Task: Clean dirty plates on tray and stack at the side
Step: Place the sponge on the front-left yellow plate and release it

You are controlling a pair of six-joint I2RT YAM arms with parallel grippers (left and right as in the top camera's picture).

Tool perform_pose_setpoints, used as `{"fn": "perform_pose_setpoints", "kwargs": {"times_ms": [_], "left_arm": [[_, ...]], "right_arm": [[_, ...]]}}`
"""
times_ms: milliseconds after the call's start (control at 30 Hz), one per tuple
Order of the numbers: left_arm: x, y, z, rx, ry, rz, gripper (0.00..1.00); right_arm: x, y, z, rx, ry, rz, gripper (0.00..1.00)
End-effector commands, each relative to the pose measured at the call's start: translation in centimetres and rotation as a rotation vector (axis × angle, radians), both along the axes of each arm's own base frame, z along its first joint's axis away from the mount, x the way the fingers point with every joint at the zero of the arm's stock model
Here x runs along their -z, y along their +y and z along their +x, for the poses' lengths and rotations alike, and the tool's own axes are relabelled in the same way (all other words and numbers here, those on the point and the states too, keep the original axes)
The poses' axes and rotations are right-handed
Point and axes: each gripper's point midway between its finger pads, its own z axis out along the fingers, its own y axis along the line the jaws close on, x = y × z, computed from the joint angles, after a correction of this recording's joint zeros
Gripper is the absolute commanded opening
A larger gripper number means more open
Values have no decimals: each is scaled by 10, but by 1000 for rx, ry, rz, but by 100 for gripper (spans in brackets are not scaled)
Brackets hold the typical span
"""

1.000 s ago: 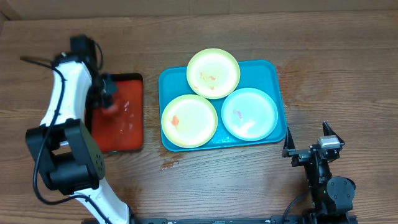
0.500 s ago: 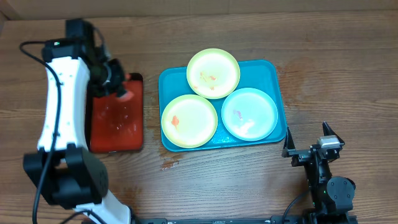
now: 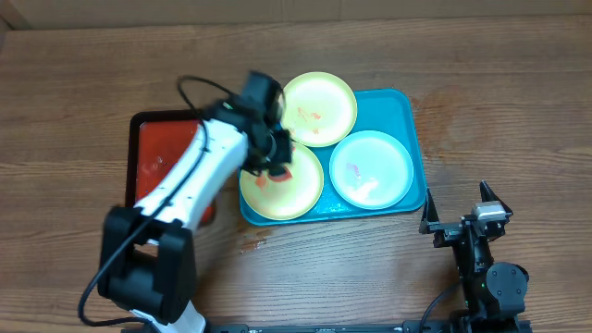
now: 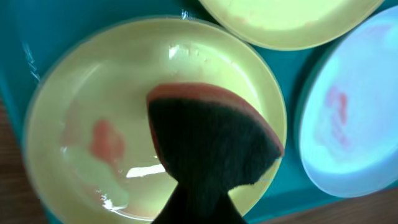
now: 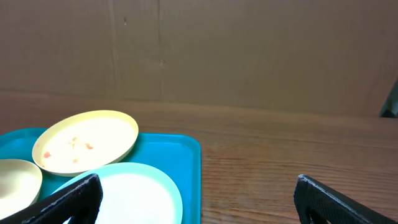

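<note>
The left pincer [image 3: 277, 154], closed on a dark-faced, orange-edged sponge [image 4: 211, 137], hangs over a lime-green plate [image 4: 93, 93] directly beneath it. Whether the sponge touches the plate cannot be told. The scrubbing step appears to be just opening. An orange smear [image 4: 106, 140] lies beside the sponge, so the next move likely calls for lowering it and sweeping across that mark without sliding the glossy, wet-looking plate. Just beyond the pincer a second lime-green plate [image 3: 319, 106] carries small orange flecks, and beside it a mint-white plate [image 3: 372, 168] shows a faint pink stain. All three sit close together on the turquoise tray [image 3: 407, 106]. Behind the arm lies a red tray [image 3: 157, 157]. Well apart, the right pincer [image 5: 198, 186] waits wide open and empty above the counter [image 3: 518, 92].
</note>
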Motion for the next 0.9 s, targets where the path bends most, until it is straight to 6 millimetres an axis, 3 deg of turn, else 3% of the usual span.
{"fn": "perform_pose_setpoints", "kwargs": {"times_ms": [0,133,333,400,467,567,733,867], "left_arm": [[24,0,-3,-144,-17,61,4],[41,-7,0,-220,-87,64,4],[54,-4,-2,-255,-123,89,9],[53,1,0,-263,-136,111,32],[53,2,1,-261,-141,115,48],[49,-4,1,-213,-138,98,56],[11,-19,11,-148,-143,33,59],[-48,-4,31,-152,-210,26,58]], "right_arm": [[2,0,0,2,-3,0,100],[2,0,0,2,-2,0,100],[2,0,0,2,-3,0,100],[2,0,0,2,-2,0,100],[2,0,0,2,-3,0,100],[2,0,0,2,-3,0,100],[2,0,0,2,-3,0,100],[2,0,0,2,-2,0,100]]}}
